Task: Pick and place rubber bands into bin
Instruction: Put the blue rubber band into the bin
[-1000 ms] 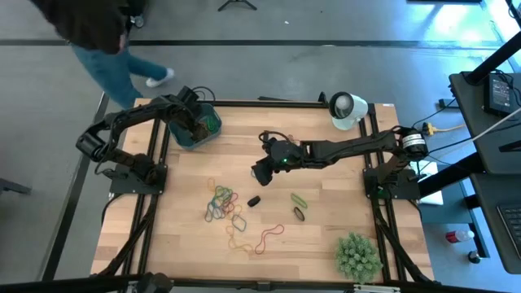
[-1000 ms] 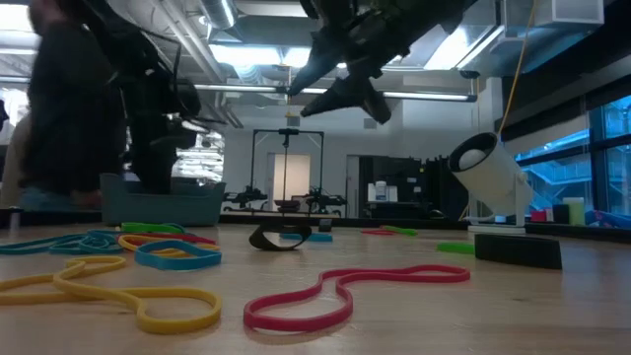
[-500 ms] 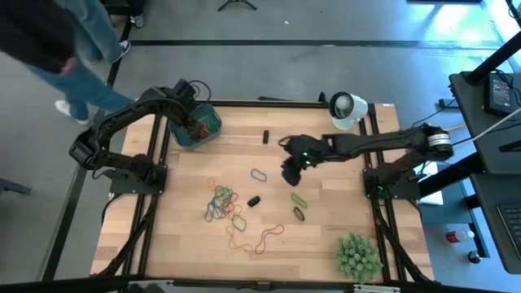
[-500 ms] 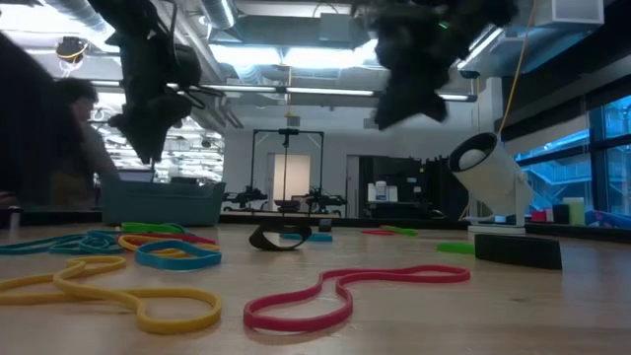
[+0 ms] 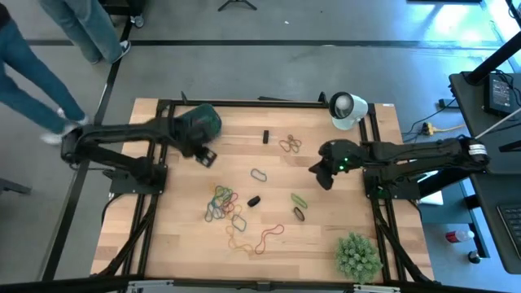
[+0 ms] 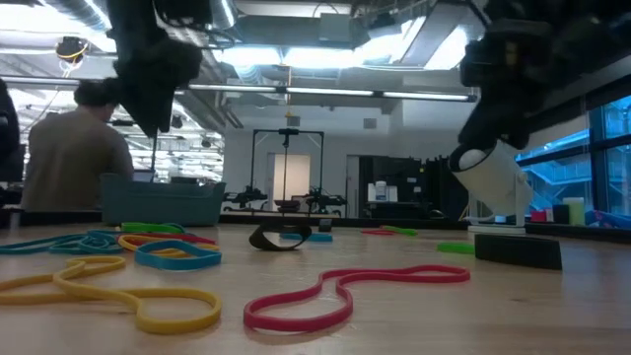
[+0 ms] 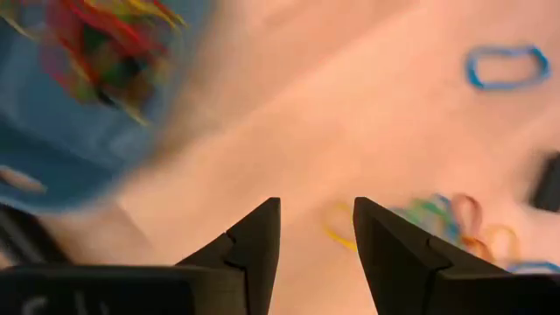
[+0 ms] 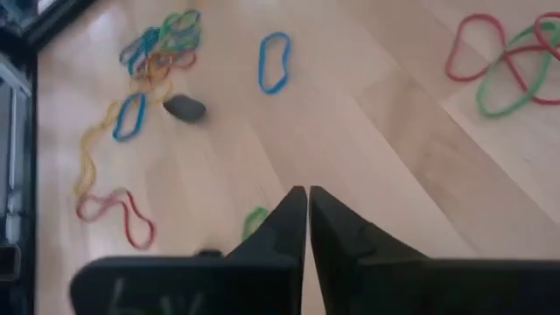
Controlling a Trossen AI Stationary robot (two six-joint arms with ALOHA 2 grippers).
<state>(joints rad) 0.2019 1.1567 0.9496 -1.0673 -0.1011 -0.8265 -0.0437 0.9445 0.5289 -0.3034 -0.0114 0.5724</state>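
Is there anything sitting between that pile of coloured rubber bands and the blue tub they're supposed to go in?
Nothing visible does. Bare wooden table lies between the cluster of coloured rubber bands and the teal-blue plastic bin; only the left hand hovers above that stretch.

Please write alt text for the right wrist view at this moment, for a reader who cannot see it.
The right hand hangs over the wooden table with its two dark fingers pressed together and nothing between them. Loose rubber bands lie scattered ahead: a blue loop, a red and green tangle, a red squiggle and a multicoloured cluster.
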